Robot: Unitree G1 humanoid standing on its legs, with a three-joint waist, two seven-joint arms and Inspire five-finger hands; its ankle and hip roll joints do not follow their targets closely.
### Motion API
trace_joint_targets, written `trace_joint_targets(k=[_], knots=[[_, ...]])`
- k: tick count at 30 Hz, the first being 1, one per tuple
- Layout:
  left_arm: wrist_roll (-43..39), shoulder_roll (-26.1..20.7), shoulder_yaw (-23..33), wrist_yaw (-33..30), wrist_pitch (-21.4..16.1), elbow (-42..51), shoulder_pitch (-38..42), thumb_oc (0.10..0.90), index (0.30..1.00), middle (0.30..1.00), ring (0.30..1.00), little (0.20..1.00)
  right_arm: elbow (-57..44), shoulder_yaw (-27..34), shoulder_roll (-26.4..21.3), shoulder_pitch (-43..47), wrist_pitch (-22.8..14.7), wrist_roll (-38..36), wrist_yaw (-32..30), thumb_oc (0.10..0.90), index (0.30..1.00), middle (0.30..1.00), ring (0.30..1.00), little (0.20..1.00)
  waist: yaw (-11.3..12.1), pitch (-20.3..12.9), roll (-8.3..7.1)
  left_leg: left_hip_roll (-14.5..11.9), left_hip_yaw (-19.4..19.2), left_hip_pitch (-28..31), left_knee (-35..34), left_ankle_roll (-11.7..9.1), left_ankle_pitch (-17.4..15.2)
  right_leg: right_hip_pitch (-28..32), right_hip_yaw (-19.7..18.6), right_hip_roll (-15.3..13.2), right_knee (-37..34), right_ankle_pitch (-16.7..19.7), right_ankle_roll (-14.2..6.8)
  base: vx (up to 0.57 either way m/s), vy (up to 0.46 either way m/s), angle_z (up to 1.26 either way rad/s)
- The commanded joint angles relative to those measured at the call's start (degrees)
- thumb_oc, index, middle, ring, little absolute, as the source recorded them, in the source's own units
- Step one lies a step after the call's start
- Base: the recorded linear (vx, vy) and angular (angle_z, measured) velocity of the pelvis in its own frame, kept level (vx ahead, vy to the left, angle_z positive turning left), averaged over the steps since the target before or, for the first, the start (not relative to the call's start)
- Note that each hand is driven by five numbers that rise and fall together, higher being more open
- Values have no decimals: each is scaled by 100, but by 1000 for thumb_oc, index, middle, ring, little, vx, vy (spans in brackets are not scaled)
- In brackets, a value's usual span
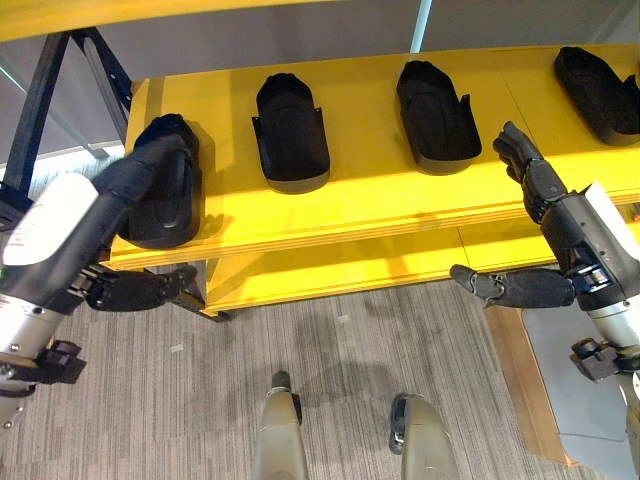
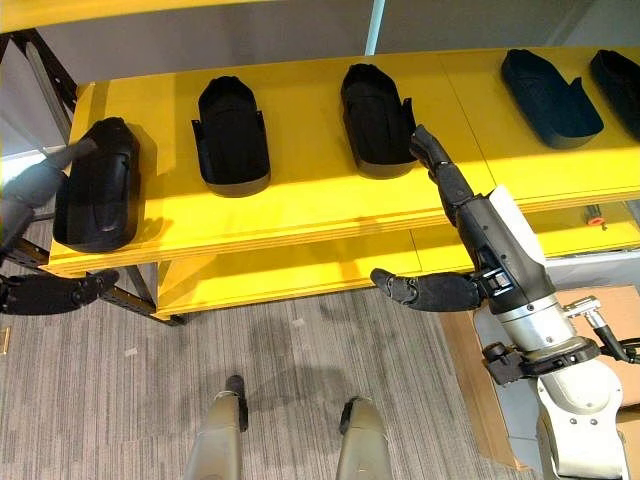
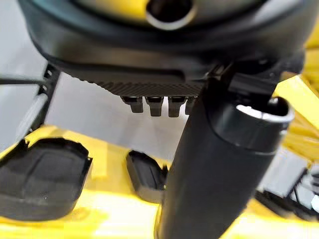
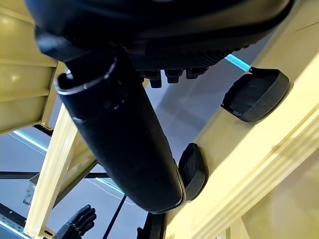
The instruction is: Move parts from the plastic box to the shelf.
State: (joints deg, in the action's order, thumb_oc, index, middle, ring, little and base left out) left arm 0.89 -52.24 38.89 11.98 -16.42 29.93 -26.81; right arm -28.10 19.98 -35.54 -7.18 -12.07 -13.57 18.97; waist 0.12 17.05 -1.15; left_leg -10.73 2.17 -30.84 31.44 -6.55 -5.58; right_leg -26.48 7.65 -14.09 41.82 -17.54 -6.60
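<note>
Parts (image 1: 291, 133) look like stiff, light plastic shells, best gripped across the sides; my left hand (image 1: 160, 165) hovers straight-fingered above one, right hand (image 1: 527, 172) relaxed, empty.

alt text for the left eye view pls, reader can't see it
Four black parts sit in a row on a yellow shelf. The robot's left hand holds its fingers above the leftmost part at the shelf's front edge. Its right hand is raised over the shelf, holding nothing, beside the third part.
</note>
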Motion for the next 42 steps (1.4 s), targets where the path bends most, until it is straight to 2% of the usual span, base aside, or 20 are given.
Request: trace_joint_targets(k=[1, 6, 10, 13, 14, 15, 16, 18, 19, 21, 22, 24, 26, 42], knots=[[137, -99, 857, -178, -368, 478, -203, 900, 1000, 1000, 1000, 1000, -618, 257, 141, 294, -484, -216, -97, 900, 1000, 1000, 1000, 1000, -158, -493, -33, 243, -154, 158, -4, 550, -306, 442, 141, 234, -541, 145, 285, 2, -2, 3], [291, -33, 910, -99, -348, 668, -415, 900, 1000, 1000, 1000, 1000, -628, 254, 146, 259, -452, -228, -60, 900, 1000, 1000, 1000, 1000, -137, -478, -42, 278, -97, 192, 10, 537, -419, 481, 91, 238, -517, 48, 255, 50, -16, 9], [409, -52, 784, -27, -322, 689, -490, 900, 1000, 1000, 1000, 1000, -629, 231, 108, 288, -446, -246, -72, 900, 1000, 1000, 1000, 1000, -112, -394, -35, 286, -131, 107, 38, 573, -322, 418, 158, 205, -483, 112, 288, -26, 1, 7], [550, 36, 615, 42, -288, 643, -583, 900, 1000, 1000, 1000, 1000, -619, 251, 86, 299, -424, -243, -88, 900, 1000, 1000, 1000, 1000, -117, -384, -60, 298, -83, 99, 84, 557, -435, 434, 107, 219, -453, 29, 265, 6, -1, 0], [536, 83, 542, 53, -278, 606, -578, 900, 1000, 1000, 1000, 1000, -619, 247, 91, 305, -421, -240, -92, 900, 1000, 1000, 1000, 1000, -112, -354, -58, 285, -122, 53, 83, 586, -335, 388, 163, 197, -455, 102, 294, 0, 0, 0], [538, 85, 531, 53, -280, 598, -564, 900, 1000, 1000, 1000, 1000, -618, 251, 86, 308, -420, -240, -91, 900, 1000, 1000, 1000, 1000, -118, -383, -60, 298, -82, 96, 88, 560, -437, 428, 106, 215, -453, 26, 266, -71, 13, -2], [632, 124, 446, 116, -211, 502, -598, 900, 1000, 1000, 1000, 1000, -621, 269, 88, 311, -400, -227, -94, 900, 1000, 1000, 1000, 1000, -109, -333, -57, 283, -119, 44, 96, 589, -341, 378, 165, 196, -442, 100, 296, 83, -14, -2], [690, 222, 368, 131, -190, 423, -632, 900, 1000, 1000, 1000, 1000, -629, 297, 120, 320, -375, -233, -95, 900, 1000, 1000, 1000, 1000, -115, -357, -76, 295, -83, 95, 106, 566, -461, 417, 118, 215, -437, 17, 266, 0, 0, 0], [751, 254, 356, 149, -177, 403, -669, 900, 1000, 1000, 1000, 1000, -623, 321, 121, 312, -365, -233, -100, 900, 1000, 1000, 1000, 1000, -106, -320, -67, 281, -128, 50, 93, 598, -356, 371, 175, 194, -441, 96, 297, 0, 0, 0], [851, 319, 305, 161, -163, 340, -690, 900, 1000, 1000, 1000, 1000, -612, 339, 122, 321, -356, -237, -111, 900, 1000, 1000, 1000, 1000, -116, -352, -77, 301, -91, 80, 100, 579, -455, 400, 115, 214, -439, 22, 275, 0, 0, 0], [933, 334, 300, 163, -151, 327, -710, 900, 1000, 1000, 1000, 1000, -614, 344, 125, 319, -353, -233, -112, 900, 1000, 1000, 1000, 1000, -105, -319, -74, 288, -134, 31, 103, 604, -358, 356, 171, 192, -439, 93, 307, -60, 17, 0], [1015, 375, 220, 201, -145, 283, -730, 900, 1000, 1000, 1000, 1000, -610, 349, 142, 328, -336, -227, -118, 900, 1000, 1000, 1000, 1000, -110, -316, -83, 293, -133, 16, 109, 605, -361, 344, 163, 189, -437, 92, 312, -38, 8, 0], [1046, 386, 151, 214, -141, 251, -709, 900, 1000, 1000, 1000, 1000, -606, 337, 139, 340, -329, -219, -118, 900, 1000, 1000, 1000, 1000, -117, -348, -92, 306, -95, 63, 118, 577, -483, 389, 104, 204, -429, 1, 281, 86, -7, 0], [1791, 340, -343, 239, -83, -358, -527, 900, 1000, 1000, 1000, 1000, -531, 312, 115, 473, -279, -186, -219, 900, 1000, 1000, 1000, 1000, -142, -291, -95, 303, -122, 14, 168, 599, -510, 306, 70, 211, -378, 5, 290, 4, 0, 0]])
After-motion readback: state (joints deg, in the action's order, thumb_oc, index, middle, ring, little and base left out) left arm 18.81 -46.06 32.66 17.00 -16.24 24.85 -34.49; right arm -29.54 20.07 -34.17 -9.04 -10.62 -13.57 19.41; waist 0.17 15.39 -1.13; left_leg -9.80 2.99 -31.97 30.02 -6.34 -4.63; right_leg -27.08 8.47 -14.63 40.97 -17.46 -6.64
